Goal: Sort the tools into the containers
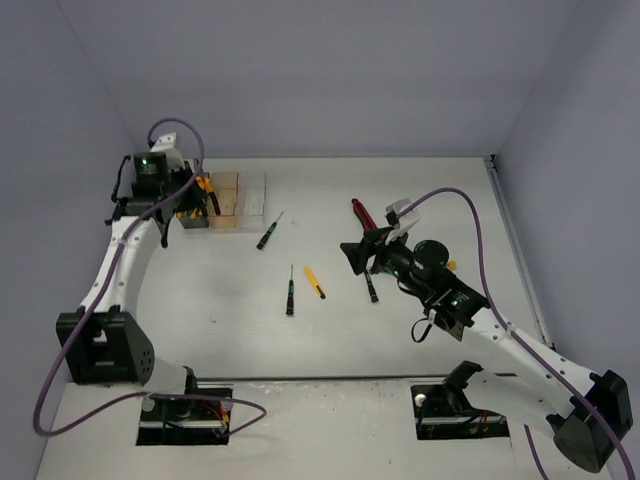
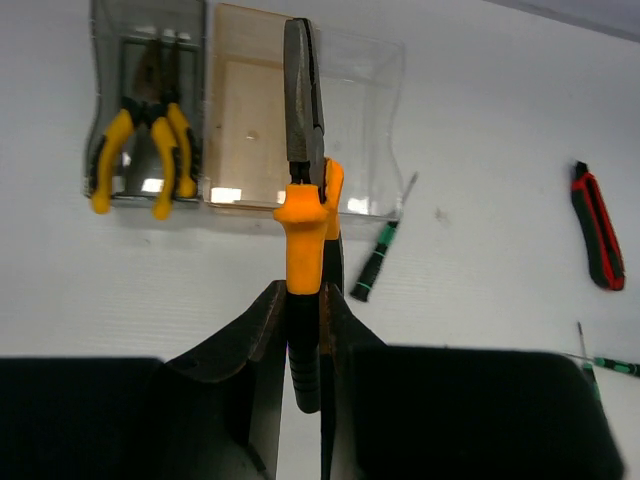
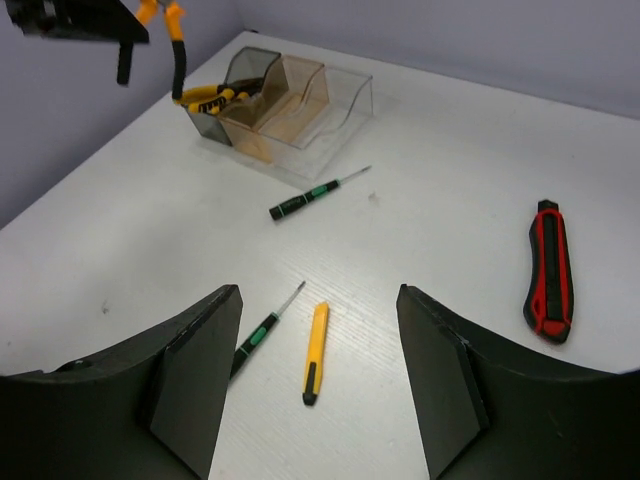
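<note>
My left gripper [image 2: 305,330] is shut on the black-and-orange handles of a pair of pliers [image 2: 303,200], held above the three bins. The dark grey bin [image 2: 100,60] holds yellow-handled pliers [image 2: 140,150]. Beside it stand the amber bin [image 2: 240,120] and the clear bin [image 2: 375,90]. My right gripper [image 3: 318,295] hangs open over mid-table, nothing between its fingers. Below it lie a yellow utility knife [image 3: 315,352] and a black-and-green screwdriver [image 3: 262,335]. A second screwdriver [image 3: 310,194] lies near the bins, and a red-handled tool [image 3: 548,268] to the right.
A third screwdriver [image 1: 371,288] lies just beside the right arm. The bins [image 1: 225,200] sit at the table's back left, close to the left wall. Grey walls close in the back and both sides. Purple cables [image 1: 470,215] loop over each arm.
</note>
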You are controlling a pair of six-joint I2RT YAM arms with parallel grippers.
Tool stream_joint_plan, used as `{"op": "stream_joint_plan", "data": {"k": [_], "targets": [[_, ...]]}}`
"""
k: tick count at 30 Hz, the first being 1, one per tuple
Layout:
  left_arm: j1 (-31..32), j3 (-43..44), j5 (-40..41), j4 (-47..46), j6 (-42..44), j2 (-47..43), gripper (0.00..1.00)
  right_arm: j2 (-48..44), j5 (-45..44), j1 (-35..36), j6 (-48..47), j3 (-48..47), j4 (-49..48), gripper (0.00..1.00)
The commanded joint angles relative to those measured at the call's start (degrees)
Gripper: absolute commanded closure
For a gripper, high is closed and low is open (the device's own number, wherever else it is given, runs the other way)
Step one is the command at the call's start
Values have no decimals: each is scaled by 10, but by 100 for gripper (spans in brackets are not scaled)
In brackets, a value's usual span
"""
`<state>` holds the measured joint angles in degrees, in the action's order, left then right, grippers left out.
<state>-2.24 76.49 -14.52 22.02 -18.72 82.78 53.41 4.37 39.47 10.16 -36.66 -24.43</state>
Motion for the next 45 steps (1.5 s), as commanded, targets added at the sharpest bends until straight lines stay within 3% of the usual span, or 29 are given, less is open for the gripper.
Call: {"op": "stream_joint_plan", "data": {"k": [1,4,7,17,23,33,45], "targets": [[-60,108,-76,50,49,84,100,-18,-6,-6,-12,9,-12,39],[-97,167,-149,73,49,178,100,-27,-2,-7,-16,16,1,39],[-108,229,-173,103,53,238,100,-35,-9,-10,-23,21,18,39],[-117,371,-149,212,103,372,100,-39,-26,-12,-29,27,29,39],[-124,379,-92,241,122,380,98,-28,-27,-13,-28,28,29,38],[-124,400,-81,243,142,393,64,-24,-24,-13,-26,26,29,38],[-97,417,-45,242,128,319,58,-30,-28,-13,-21,17,35,38]]}}
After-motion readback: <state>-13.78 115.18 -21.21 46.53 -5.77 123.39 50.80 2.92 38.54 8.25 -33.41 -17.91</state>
